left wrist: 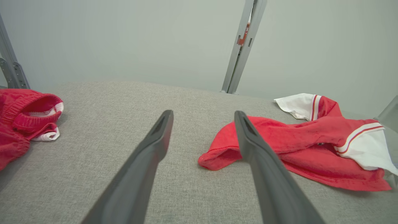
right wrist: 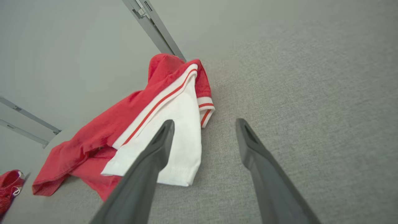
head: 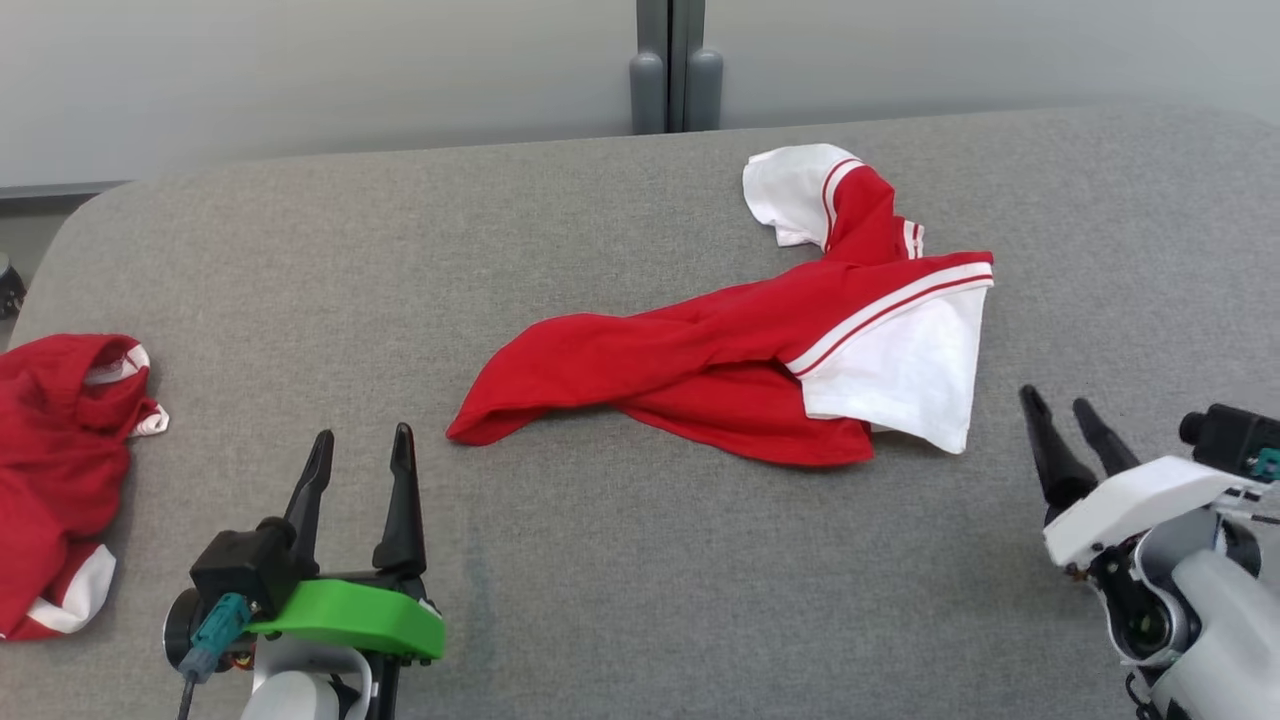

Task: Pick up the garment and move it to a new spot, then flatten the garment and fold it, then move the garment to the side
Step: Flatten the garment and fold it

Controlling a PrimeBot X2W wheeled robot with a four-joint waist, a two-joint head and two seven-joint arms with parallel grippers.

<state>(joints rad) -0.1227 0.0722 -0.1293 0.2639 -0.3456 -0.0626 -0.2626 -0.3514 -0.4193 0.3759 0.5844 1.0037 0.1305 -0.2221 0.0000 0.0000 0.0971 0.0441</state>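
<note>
Two garments are laid on the desk (head: pixel 600 560): the red-and-white garment (head: pixel 700 370) bunched right of centre, its shape hidden by folds, and a second red garment (head: pixel 50 470) cut off at the left edge. The left gripper (head: pixel 362 432) and right gripper (head: pixel 1055 398) are held with fingers apart near the front edge

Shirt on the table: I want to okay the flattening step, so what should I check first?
1. Left tool open and empty: ok.
2. Right tool open and empty: ok.
3. Shirt lying flat: not ok, twisted and bunched.
4. Both tools apart from the shirt: ok.
5. Other red garment well away from the shirt: ok.
</note>
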